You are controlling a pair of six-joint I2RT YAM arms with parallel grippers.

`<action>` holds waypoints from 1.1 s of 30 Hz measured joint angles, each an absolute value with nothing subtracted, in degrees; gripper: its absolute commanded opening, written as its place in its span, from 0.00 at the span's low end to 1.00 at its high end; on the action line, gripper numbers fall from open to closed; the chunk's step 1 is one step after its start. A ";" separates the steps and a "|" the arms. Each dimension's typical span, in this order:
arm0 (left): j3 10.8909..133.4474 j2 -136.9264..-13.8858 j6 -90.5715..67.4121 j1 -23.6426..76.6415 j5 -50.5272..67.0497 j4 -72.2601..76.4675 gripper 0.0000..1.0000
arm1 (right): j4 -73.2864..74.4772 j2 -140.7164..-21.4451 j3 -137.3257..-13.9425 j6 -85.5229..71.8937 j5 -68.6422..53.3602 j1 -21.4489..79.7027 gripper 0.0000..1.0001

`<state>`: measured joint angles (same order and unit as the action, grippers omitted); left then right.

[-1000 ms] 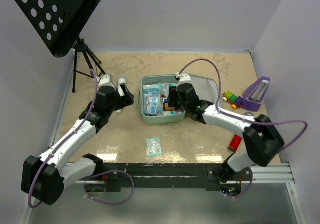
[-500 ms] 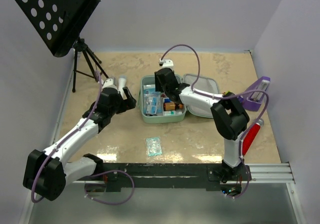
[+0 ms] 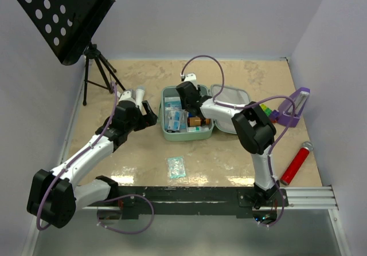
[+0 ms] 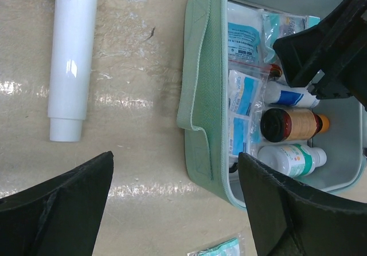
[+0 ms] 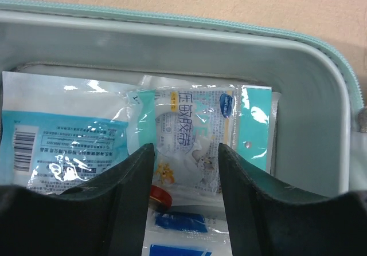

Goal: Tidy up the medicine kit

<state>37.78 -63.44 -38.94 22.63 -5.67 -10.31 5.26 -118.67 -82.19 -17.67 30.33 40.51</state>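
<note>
Open pale mint-green plastic medicine kit (image 3: 187, 134) mid-table, both grippers empty.
Left gripper (image 3: 151, 114), jaws wide, hovers just left of it beside a white plastic tube (image 4: 73, 55); right gripper (image 5: 184, 150), jaws partly apart, hangs over foil packets (image 5: 189, 124) at its far end. A teal sachet (image 3: 176, 167) lies nearer.

Left tool (image 4: 178, 210) gapes wide; right tool (image 5: 186, 190), jaws half parted, points downward
</note>
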 measured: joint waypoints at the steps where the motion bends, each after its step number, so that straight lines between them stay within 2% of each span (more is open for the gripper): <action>1: 37.76 -63.48 -39.00 22.63 -5.61 -10.31 0.93 | 5.41 -118.65 -82.30 -17.61 30.55 40.42 0.52; 19: 37.58 -64.01 -39.48 22.63 -4.86 -10.11 0.93 | 6.79 -114.39 -80.36 -17.37 31.62 38.28 0.51; 25: 37.58 -63.81 -39.48 22.63 -4.91 -10.48 0.94 | 6.39 -104.88 -78.98 -17.56 29.21 39.51 0.51; 33: 33.89 -55.29 -39.97 24.12 -4.01 -11.70 1.00 | 3.31 -87.37 -65.01 -19.09 24.25 41.71 0.52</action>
